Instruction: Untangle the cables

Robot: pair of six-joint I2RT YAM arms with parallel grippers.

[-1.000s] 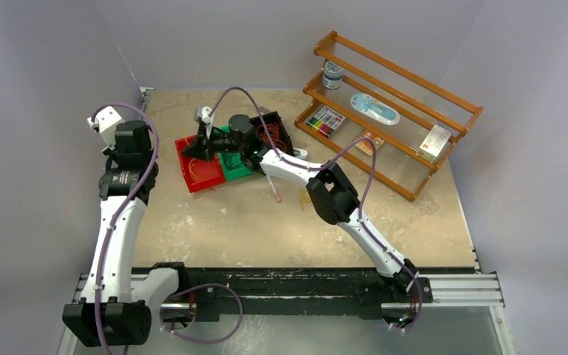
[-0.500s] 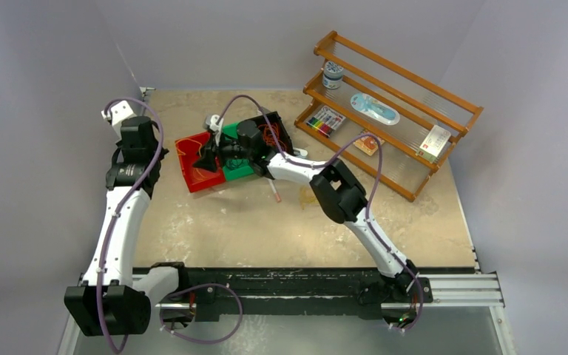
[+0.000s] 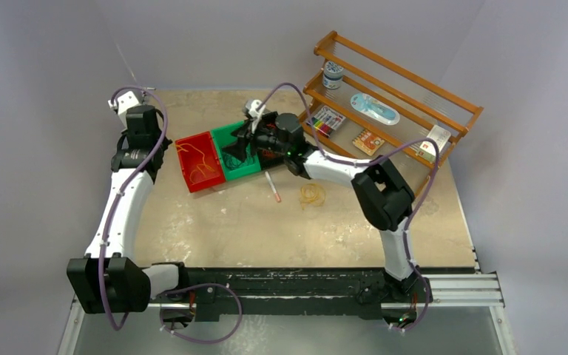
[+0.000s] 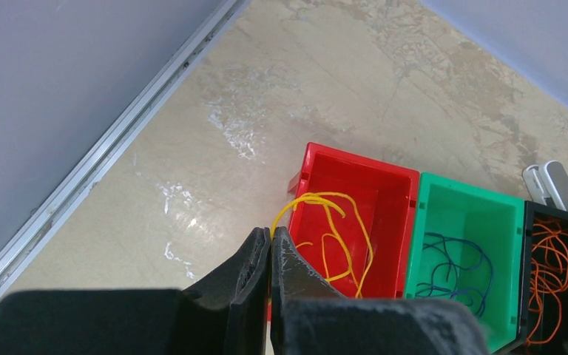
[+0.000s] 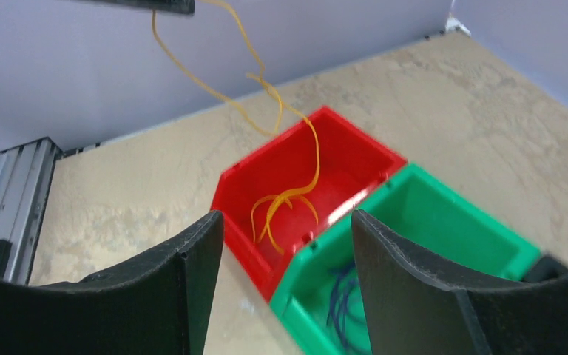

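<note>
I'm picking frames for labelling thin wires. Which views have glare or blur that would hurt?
Left wrist view: sharp, the yellow wire crisp in the red bin, but white glare patches on the table. Right wrist view: the green bin is smeared by blur, its edges soft. Top view: even light, little fine detail.

Bench (image 3: 251, 229): red bin (image 4: 384, 200), green bin (image 4: 462, 214) and black bin (image 4: 562, 214) touching in a row, pen (image 3: 272, 187) just beside them, wooden rack (image 3: 414, 76) rear right holding jar (image 3: 333, 74), blue packet (image 3: 374, 108), marker set (image 3: 325, 120).
</note>
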